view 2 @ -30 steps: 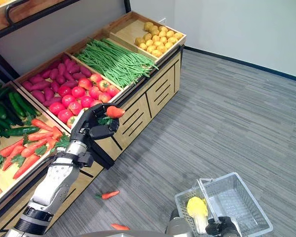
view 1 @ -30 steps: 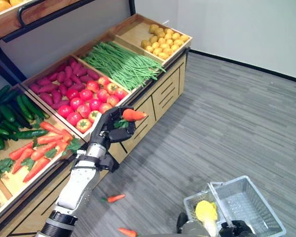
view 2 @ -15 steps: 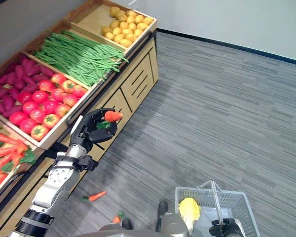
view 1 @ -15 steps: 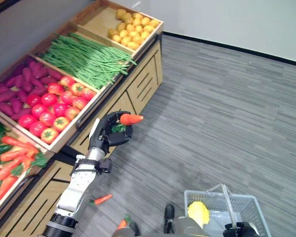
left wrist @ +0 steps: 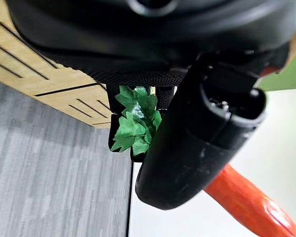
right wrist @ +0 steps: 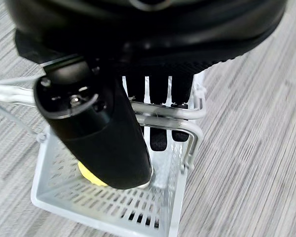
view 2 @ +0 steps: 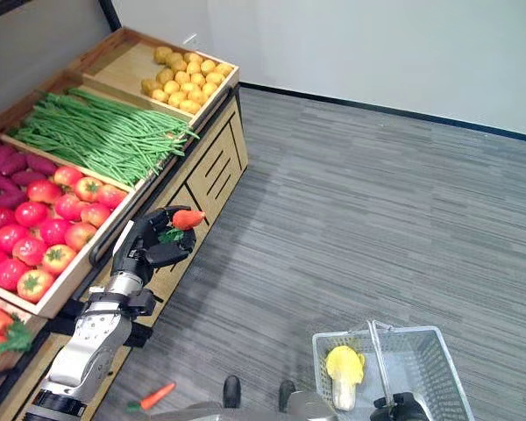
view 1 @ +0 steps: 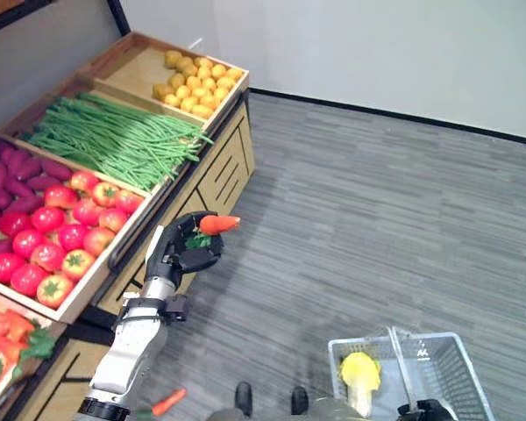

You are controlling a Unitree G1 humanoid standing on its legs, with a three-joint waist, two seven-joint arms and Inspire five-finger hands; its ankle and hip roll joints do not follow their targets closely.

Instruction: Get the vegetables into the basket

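The left hand (view 1: 182, 252) is hiding part of the small orange carrot with green leaves (view 1: 217, 224) it is gripping. The right hand (right wrist: 96, 140) is clutching the pale grey plastic basket's handle (right wrist: 160, 116), covering part of the basket.

The carrot (view 1: 217, 224) is orange with green leaves. The left hand (view 1: 180, 250) and right hand (right wrist: 96, 138) are black. The basket (view 2: 438, 364) is pale grey plastic; the item inside (view 2: 343, 364) is yellow, possibly a cabbage. The display stand (view 1: 219, 167) is light wood, holding green beans (view 1: 114, 136), red tomatoes (view 1: 57, 228), purple sweet potatoes (view 1: 13, 171) and yellow potatoes (view 1: 197, 79). The floor (view 1: 377, 219) is grey with fine stripes.
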